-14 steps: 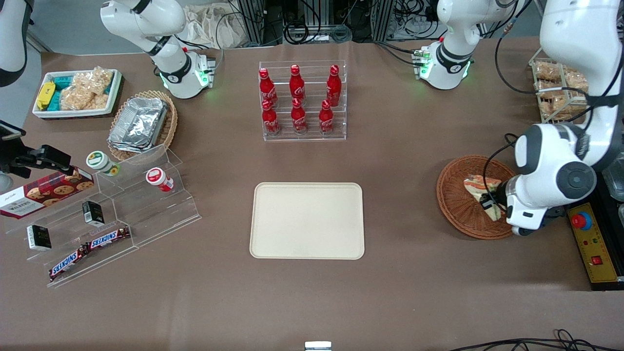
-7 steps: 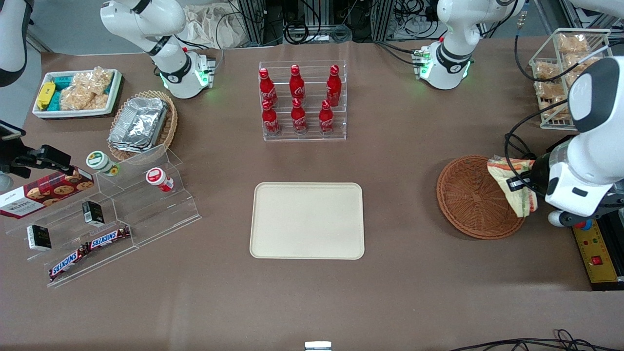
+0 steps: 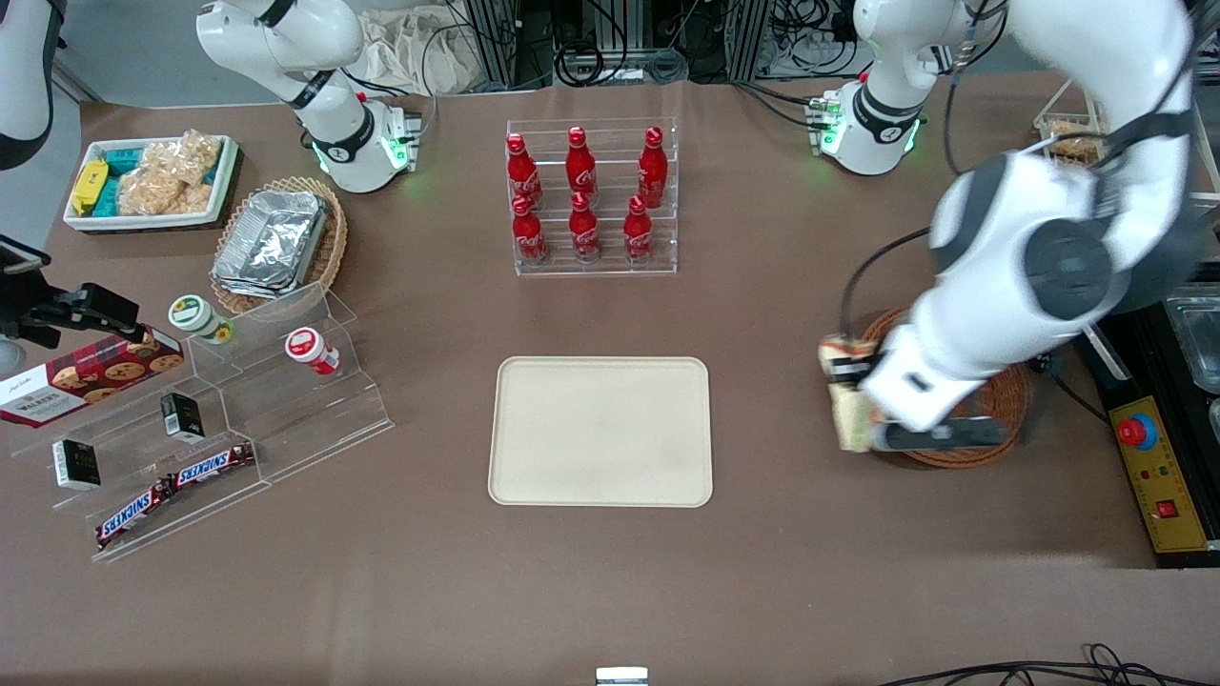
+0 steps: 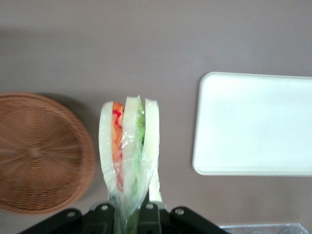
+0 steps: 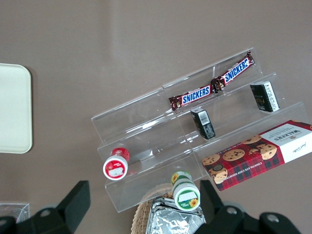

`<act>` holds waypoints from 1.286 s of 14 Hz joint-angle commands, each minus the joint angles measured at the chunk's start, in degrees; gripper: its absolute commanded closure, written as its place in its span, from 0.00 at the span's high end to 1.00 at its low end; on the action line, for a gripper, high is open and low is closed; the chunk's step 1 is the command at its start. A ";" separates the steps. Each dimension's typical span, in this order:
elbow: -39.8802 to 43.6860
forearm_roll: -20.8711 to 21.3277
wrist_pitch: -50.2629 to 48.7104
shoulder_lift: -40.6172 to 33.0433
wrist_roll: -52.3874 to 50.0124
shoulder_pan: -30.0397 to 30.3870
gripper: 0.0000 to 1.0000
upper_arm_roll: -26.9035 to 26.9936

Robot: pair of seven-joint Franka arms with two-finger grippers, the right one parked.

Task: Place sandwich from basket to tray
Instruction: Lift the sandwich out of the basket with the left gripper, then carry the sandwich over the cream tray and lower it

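The left arm's gripper (image 4: 130, 214) was clamped on the plastic-wrapped triangular sandwich (image 3: 848, 405), aloft at nine o'clock of the round reddish-brown wicker basket (image 3: 1001, 400). Transport seemed underway; next, toward nine o'clock over the flat cream rectangular tray (image 3: 600, 431), then lowering.

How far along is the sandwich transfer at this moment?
Done: the sandwich is out of the basket. In hand: the gripper holds it, fingers shut, above the table between basket and tray. Left: carrying it over the tray and releasing it.

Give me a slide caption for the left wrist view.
End effector carries the wrapped sandwich between basket and tray.
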 commanded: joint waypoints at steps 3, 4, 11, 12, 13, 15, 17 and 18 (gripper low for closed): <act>1.10 0.60 13.55 10.70 -3.48 -8.80 0.00 0.57; 1.10 0.68 15.40 12.28 -3.48 -9.25 0.00 0.57; 0.92 3.94 23.22 22.04 -3.66 -11.98 0.00 0.57; 0.84 4.02 24.54 22.84 -3.66 -12.06 0.00 0.57; 0.75 4.02 25.25 23.54 -3.66 -12.41 0.03 0.57; 0.84 3.94 25.35 23.99 -3.74 -12.68 0.34 0.66; 0.84 3.76 25.35 23.73 -7.06 -12.59 0.99 0.66; 0.92 3.93 25.26 23.37 -9.43 -12.59 1.00 0.66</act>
